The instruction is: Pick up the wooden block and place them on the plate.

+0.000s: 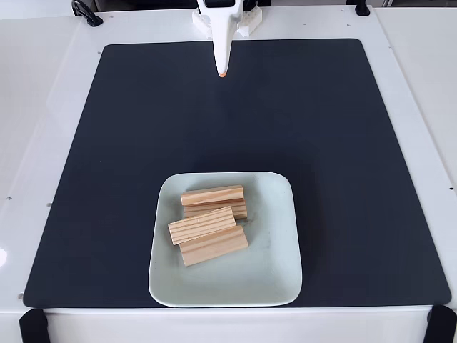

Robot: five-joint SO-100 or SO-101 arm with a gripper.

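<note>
All four wooden blocks point(208, 225) lie on the plate point(275, 275), bunched in its left half, so your task looks finished. Your gripper point(223, 71) hangs at the far edge of the dark mat point(343, 143), well apart from the plate, and its fingers come together in one white point with an orange tip — it looks clenched and grasps nothing.

What could go wrong from here is mostly a needless return: if you reach back in, the tip may nudge the pile, and the blocks seem partly stacked, so the top one could slide off toward the near rim.

The blocks are light tan, rectangular, with lengthwise grain or grooves. The plate is pale, glossy, square with rounded corners and a shallow rim — smooth enough that wood may skid on it. The mat looks matte.
</note>
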